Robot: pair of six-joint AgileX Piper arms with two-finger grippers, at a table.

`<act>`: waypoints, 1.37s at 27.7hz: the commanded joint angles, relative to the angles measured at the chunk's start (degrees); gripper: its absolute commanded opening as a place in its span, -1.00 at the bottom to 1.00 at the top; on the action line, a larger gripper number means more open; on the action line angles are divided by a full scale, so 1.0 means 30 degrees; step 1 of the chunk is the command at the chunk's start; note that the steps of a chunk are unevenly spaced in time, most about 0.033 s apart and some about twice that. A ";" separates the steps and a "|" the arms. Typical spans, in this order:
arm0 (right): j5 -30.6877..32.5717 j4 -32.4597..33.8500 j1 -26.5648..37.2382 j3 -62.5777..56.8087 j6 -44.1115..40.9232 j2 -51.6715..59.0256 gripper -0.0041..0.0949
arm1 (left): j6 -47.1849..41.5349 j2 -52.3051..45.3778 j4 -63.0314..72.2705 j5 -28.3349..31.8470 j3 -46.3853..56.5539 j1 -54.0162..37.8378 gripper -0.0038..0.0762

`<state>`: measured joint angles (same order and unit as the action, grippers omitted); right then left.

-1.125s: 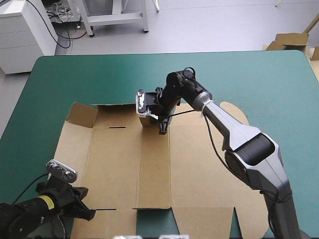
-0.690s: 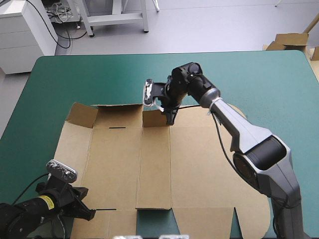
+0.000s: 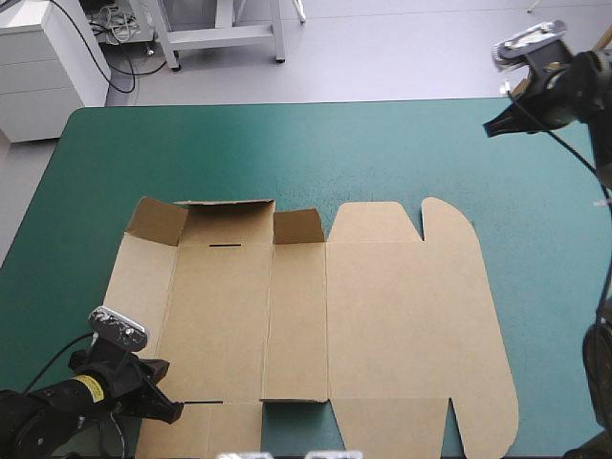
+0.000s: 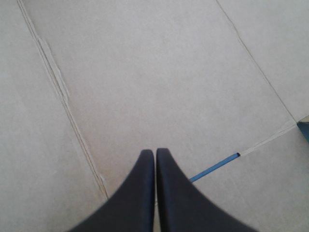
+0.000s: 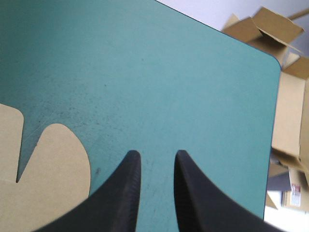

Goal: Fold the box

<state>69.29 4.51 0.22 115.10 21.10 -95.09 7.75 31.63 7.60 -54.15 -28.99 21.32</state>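
R claw has left the box's far edge & swung up over the bench's far-right corner, fingers a little apart, holding nothing. The small flap it was at now stands up unaided. L claw is unchanged: fingers together, tip above the board at the near-left edge. Box lies mostly flat, mid-to-near bench. Prob. that flap is creased; walls not yet raised.

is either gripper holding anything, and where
Nothing is held: the left gripper is shut over the box; the right gripper is open above the teal-green cover.
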 commanded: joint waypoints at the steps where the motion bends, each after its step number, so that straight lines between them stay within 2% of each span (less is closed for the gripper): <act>1: -0.0760 0.0019 0.1542 -0.1366 -0.1490 0.2949 -0.64 | 0.0023 0.0112 0.0271 0.0938 -0.0465 0.0005 -0.92; 6: -0.0760 -0.0118 0.2353 -0.8645 -0.2979 0.8407 -0.64 | 0.0023 0.0112 0.0271 0.0938 -0.0465 0.0005 -0.92; 18: -0.0897 -0.0924 0.2353 -1.9235 -0.3205 1.5790 -0.64 | -0.0111 0.0112 0.0271 0.0938 -0.0465 0.0005 -0.92; 24: -0.1593 -0.0887 0.2353 -2.1646 -0.2760 1.7400 -0.65 | -0.0224 0.0112 0.0271 0.0938 -0.0465 0.0005 -0.92; 33: -0.2324 -0.0955 0.2353 -2.1782 -0.2760 1.7509 -0.83 | -0.0374 0.0310 -0.0064 0.0938 -0.1267 0.0005 -0.92; 38: -0.2363 -0.0997 0.2353 -2.1782 -0.2760 1.7509 -0.88 | -0.3215 0.2188 -0.2534 0.1307 -0.3468 0.0005 -0.92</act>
<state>64.92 1.49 7.02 48.42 12.32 -42.74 2.40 34.69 3.54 -53.99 -34.65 21.32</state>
